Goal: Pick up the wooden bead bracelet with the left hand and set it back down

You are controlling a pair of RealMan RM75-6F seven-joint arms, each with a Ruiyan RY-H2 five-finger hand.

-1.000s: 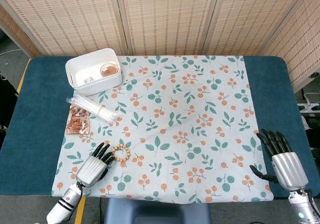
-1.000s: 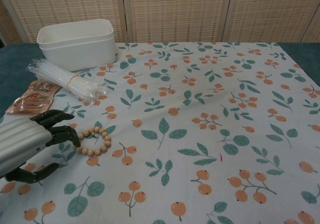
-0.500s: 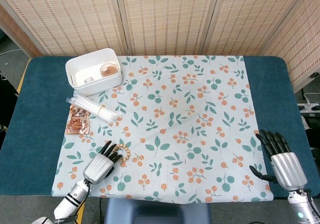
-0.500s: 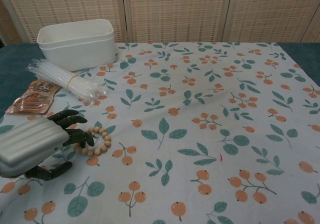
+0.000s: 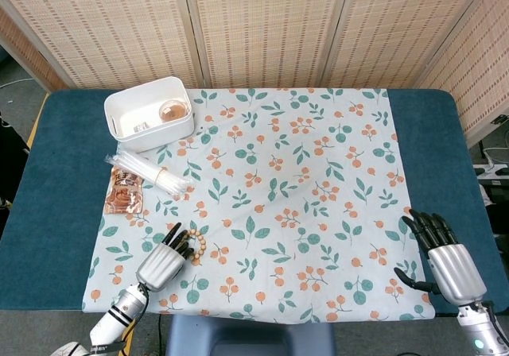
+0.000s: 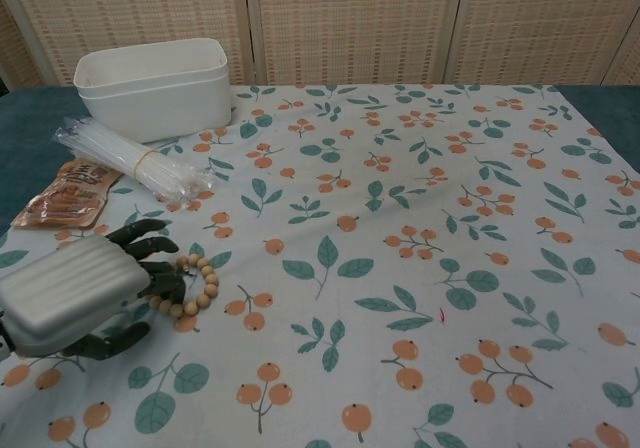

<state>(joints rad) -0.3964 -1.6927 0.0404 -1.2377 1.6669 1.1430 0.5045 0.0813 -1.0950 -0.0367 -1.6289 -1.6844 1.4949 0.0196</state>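
Under the left hand (image 6: 75, 293), at the near left of the cloth (image 5: 318, 213): bracelet (image 6: 195, 290), flat on the print, partly covered by dark fingertips (image 6: 165, 286) resting on its near-side beads. Fingers curled loosely over the ring; thumb low on the cloth on the body side. Cannot tell whether any bead is actually gripped; not lifted, lying on the cloth. Just beyond the fingertips, away from the body: packet (image 5: 124, 191) of brown snacks and, touching its far edge, bundle of clear straws (image 5: 151, 173) held by a band, lying slantwise. Farther out along the same line: white tub (image 5: 149, 113) with small items inside, too small to identify. Well apart, across the whole surface (image 5: 56, 197), at the near right corner of the cloth: right hand (image 5: 445, 257), palm down, fingers spread, holding nothing, hanging partly off the cloth edge over the blue covering.
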